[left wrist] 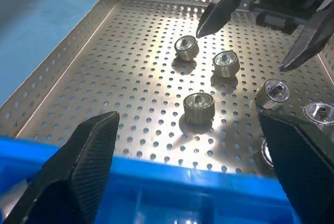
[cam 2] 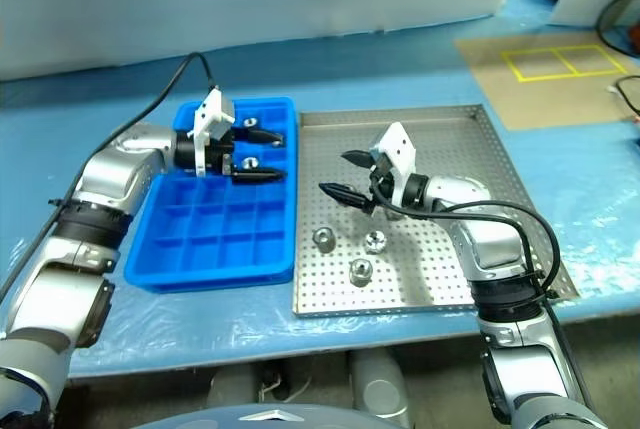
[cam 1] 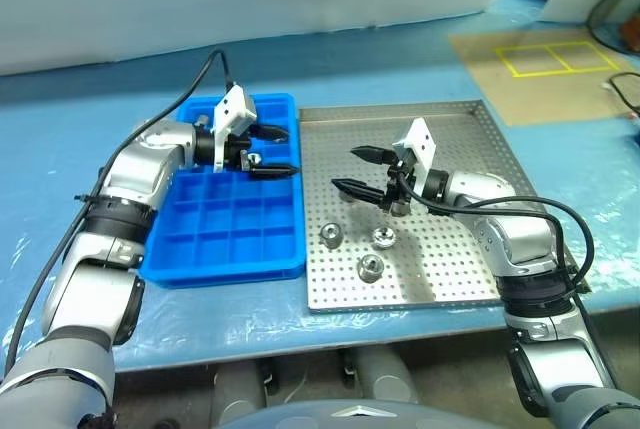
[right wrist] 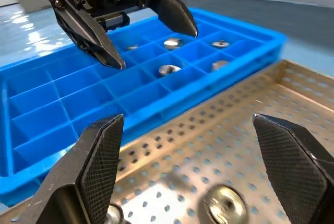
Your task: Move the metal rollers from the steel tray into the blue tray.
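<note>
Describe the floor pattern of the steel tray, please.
A regular grid of small round holes across the steel tray, shiny silver metal; clearest in the left wrist view.

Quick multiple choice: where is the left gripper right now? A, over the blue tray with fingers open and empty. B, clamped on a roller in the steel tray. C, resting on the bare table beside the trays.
A: the left gripper hangs over the far end of the blue tray with its two black fingers spread and nothing between them.
</note>
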`<move>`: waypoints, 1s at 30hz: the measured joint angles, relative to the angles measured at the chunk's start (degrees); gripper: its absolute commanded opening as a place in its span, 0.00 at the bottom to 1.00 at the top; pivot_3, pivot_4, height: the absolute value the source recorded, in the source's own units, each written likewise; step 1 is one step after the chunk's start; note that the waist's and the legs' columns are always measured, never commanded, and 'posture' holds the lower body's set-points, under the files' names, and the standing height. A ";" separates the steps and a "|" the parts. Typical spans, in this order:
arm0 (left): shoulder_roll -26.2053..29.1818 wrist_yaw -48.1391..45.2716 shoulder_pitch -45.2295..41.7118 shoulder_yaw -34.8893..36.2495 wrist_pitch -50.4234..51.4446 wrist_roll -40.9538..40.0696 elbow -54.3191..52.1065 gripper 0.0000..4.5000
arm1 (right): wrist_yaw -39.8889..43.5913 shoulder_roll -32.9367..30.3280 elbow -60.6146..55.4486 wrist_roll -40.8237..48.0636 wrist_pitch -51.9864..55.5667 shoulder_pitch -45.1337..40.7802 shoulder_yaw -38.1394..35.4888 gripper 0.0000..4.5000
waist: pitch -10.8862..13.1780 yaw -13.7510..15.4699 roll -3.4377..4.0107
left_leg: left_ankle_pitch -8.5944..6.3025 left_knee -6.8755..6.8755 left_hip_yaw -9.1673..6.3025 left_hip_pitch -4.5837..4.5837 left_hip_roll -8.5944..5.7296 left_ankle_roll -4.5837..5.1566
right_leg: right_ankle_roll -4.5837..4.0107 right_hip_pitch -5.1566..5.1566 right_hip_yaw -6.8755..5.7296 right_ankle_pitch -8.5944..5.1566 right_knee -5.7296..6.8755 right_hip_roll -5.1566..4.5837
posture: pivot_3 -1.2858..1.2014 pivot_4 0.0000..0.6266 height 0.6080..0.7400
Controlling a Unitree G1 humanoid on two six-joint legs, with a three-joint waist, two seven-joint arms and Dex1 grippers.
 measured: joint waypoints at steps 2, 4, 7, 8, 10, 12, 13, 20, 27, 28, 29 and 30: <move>-2.66 -2.70 -4.59 -1.23 -2.81 2.29 7.53 1.00 | -2.04 -0.06 -3.11 0.65 1.12 2.01 -1.36 0.91 | -0.01 -1.64 -0.01 | -0.09 -0.01 -0.01 0.01 -0.06 0.14 | 0.05 0.16 0.01 0.03 -0.31 0.00 | 0.12 0.24 1.00; -6.09 -5.54 -8.80 -2.32 -5.82 4.74 14.69 1.00 | -4.53 -0.14 -6.90 1.11 2.54 5.29 -2.92 0.91 | -0.02 -3.37 -0.02 | -0.19 -0.01 0.00 -0.07 -0.11 0.37 | 0.13 0.27 -0.02 0.08 -0.64 0.00 | 0.10 0.24 1.00; -10.50 -9.21 -12.21 -4.51 -11.34 9.09 22.99 1.00 | -7.86 -0.10 -11.91 2.18 5.36 9.67 -3.73 0.91 | -0.03 -6.65 -0.05 | -0.44 0.00 0.00 -0.28 -0.35 0.75 | 0.16 0.25 0.01 0.09 -0.96 -0.11 | 0.09 0.24 1.00; -11.36 -9.94 -12.44 -5.01 -12.65 10.13 24.58 1.00 | -8.39 -0.43 -13.18 2.43 5.93 10.55 -4.02 0.91 | -0.04 -7.70 -0.05 | -0.47 0.00 0.00 -0.37 -0.41 0.81 | 0.27 0.21 0.01 0.15 -1.05 -0.15 | 0.08 0.24 1.00; -13.04 -10.94 -12.54 -6.07 -15.53 12.51 27.84 1.00 | -8.51 -2.47 -16.13 3.29 7.12 12.93 -4.36 0.91 | -0.04 -9.85 -0.04 | -0.53 0.00 -0.03 -0.55 -0.41 0.91 | 0.75 0.19 -0.04 0.40 -1.45 -0.16 | 0.08 0.24 1.00; -13.83 -11.65 -12.52 -6.24 -17.51 14.19 29.78 1.00 | -8.41 -4.42 -18.34 3.90 8.14 14.96 -4.92 0.91 | -0.04 -11.78 -0.04 | -0.55 0.00 -0.09 -0.75 -0.39 0.95 | 0.89 0.17 -0.21 0.49 -1.70 -0.18 | 0.07 0.24 1.00; -13.82 -12.34 -12.52 -6.22 -18.51 14.88 30.26 1.00 | -8.38 -5.25 -19.32 4.47 8.81 15.78 -5.47 0.91 | -0.04 -12.72 -0.04 | -0.57 0.01 -0.09 -0.76 -0.43 0.98 | 0.90 0.18 -0.24 0.50 -1.72 -0.22 | 0.08 0.24 1.00; -11.93 -13.87 -12.52 -5.74 -21.91 17.43 32.05 1.00 | -10.12 -5.79 -19.84 6.54 10.03 14.98 -7.04 0.91 | -0.04 -16.99 -0.04 | -0.63 0.14 -0.31 -0.68 -0.59 0.91 | 1.37 0.46 -0.60 0.27 -1.84 -0.42 | 0.09 0.24 1.00; -7.33 -11.72 -11.95 -6.13 -28.95 22.75 32.66 1.00 | -10.03 -5.39 -18.31 6.26 9.28 13.85 -3.44 0.91 | -0.04 -18.50 -0.04 | -0.61 0.16 -0.36 -0.76 -0.65 1.06 | 1.04 0.51 -0.77 0.49 -1.85 -0.55 | 0.10 0.24 1.00; -7.28 -10.77 -11.61 -6.26 -30.03 23.73 33.11 1.00 | -9.96 -5.40 -17.53 6.15 8.88 13.41 -3.30 0.91 | -0.04 -18.52 -0.04 | -0.63 0.16 -0.36 -0.80 -0.69 1.11 | 1.05 0.51 -0.81 0.49 -1.87 -0.62 | 0.10 0.24 1.00; -7.28 -10.21 -11.27 -6.38 -30.73 24.42 33.36 1.00 | -9.97 -5.50 -17.01 6.01 8.70 13.09 -3.30 0.91 | -0.04 -18.54 -0.04 | -0.66 0.16 -0.36 -0.83 -0.74 1.16 | 1.07 0.50 -0.85 0.48 -1.88 -0.70 | 0.10 0.24 1.00; -7.28 -9.82 -10.87 -6.44 -31.33 24.99 33.53 1.00 | -9.91 -5.63 -16.76 6.02 8.63 12.79 -3.30 0.91 | -0.04 -18.57 -0.04 | -0.69 0.16 -0.35 -0.85 -0.78 1.22 | 1.09 0.50 -0.86 0.47 -1.88 -0.76 | 0.10 0.24 1.00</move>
